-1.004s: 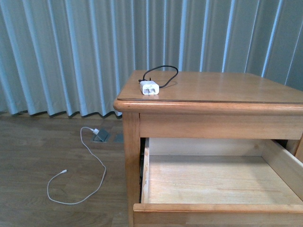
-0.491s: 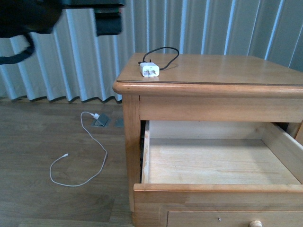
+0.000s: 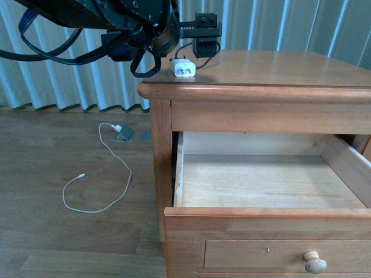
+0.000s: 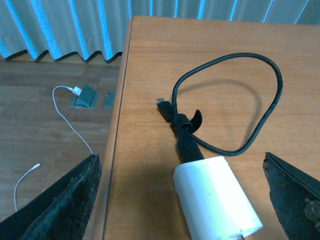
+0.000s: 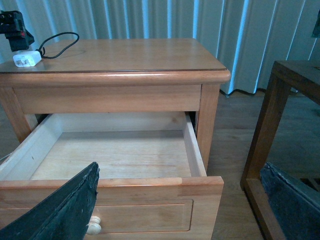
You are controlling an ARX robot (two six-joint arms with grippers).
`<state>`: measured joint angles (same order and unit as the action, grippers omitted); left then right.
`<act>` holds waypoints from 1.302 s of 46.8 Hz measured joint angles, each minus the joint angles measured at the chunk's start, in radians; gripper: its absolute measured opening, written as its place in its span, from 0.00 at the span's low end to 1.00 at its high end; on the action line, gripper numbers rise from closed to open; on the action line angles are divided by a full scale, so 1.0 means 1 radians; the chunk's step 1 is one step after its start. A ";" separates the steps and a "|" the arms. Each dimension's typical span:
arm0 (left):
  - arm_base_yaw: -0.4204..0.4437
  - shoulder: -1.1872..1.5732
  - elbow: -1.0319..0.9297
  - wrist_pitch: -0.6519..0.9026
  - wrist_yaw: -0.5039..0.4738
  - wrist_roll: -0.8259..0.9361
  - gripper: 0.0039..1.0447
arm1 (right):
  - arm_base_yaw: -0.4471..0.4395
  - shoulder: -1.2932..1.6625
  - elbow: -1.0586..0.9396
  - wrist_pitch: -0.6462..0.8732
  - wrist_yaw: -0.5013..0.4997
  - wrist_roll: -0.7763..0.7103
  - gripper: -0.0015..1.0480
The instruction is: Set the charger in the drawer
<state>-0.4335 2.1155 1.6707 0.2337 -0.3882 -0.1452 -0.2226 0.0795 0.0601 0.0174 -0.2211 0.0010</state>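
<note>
Charger (image 3: 184, 68), front view: white block lying flat on the nightstand top (image 3: 278, 72), near its front left corner.
Left gripper (image 3: 204, 36), front view: black, reaching in from the upper left and hanging just above and behind the charger; how far its jaws stand apart cannot be told from here.
Drawer (image 3: 261, 253), front view: the upper one, pulled well out, with its light wood interior in plain sight and a round pale knob (image 3: 315, 262) on the recessed front.
Floor, front view: a long thin white cable (image 3: 98, 188) lies in a loose curve beside the nightstand, one end near a small grey floor plate (image 3: 123, 150); a pleated curtain (image 3: 290, 23) hangs behind.
Charger (image 4: 215, 200), left wrist view: lying on the wood, with its black cable (image 4: 278, 92) looped beyond it.
Left gripper (image 4: 180, 165), left wrist view: jaws wide; the dark fingers (image 4: 60, 205) stand either side of the charger with a gap on each side, touching nothing.
Right gripper (image 5: 179, 170), right wrist view: jaws wide, gripping nothing, fingers (image 5: 55, 210) at the picture's lower corners.
Drawer (image 5: 115, 182), right wrist view: open, just ahead of the right gripper.
Charger (image 5: 26, 59), right wrist view: on the far corner of the top, outside the drawer, with the left gripper (image 5: 12, 25) just above it.
Wooden frame (image 5: 280, 95), right wrist view: dark, standing apart from the nightstand.
</note>
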 joint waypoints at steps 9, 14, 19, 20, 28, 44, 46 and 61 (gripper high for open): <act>-0.011 0.077 0.109 -0.073 0.026 0.009 0.94 | 0.000 0.000 0.000 0.000 0.000 0.000 0.92; -0.018 0.101 0.147 -0.141 0.032 0.041 0.94 | 0.000 0.000 0.000 0.000 0.000 0.000 0.92; -0.022 0.121 0.167 -0.189 0.025 0.067 0.94 | 0.000 0.000 0.000 0.000 0.000 0.000 0.92; -0.023 0.122 0.171 -0.191 0.026 0.069 0.93 | 0.000 0.000 0.000 0.000 0.000 0.000 0.92; -0.026 0.122 0.174 -0.202 0.013 0.098 0.68 | 0.000 0.000 0.000 0.000 0.000 0.000 0.92; -0.025 0.069 0.076 -0.126 0.023 0.100 0.38 | 0.000 0.000 0.000 0.000 0.000 0.000 0.92; -0.025 0.052 0.049 -0.107 0.029 0.100 0.38 | 0.000 0.000 0.000 0.000 0.000 0.000 0.92; -0.040 -0.303 -0.329 0.025 0.103 0.125 0.38 | 0.000 0.000 0.000 0.000 0.000 0.000 0.92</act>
<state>-0.4732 1.8126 1.3415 0.2584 -0.2852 -0.0200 -0.2226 0.0795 0.0601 0.0174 -0.2211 0.0010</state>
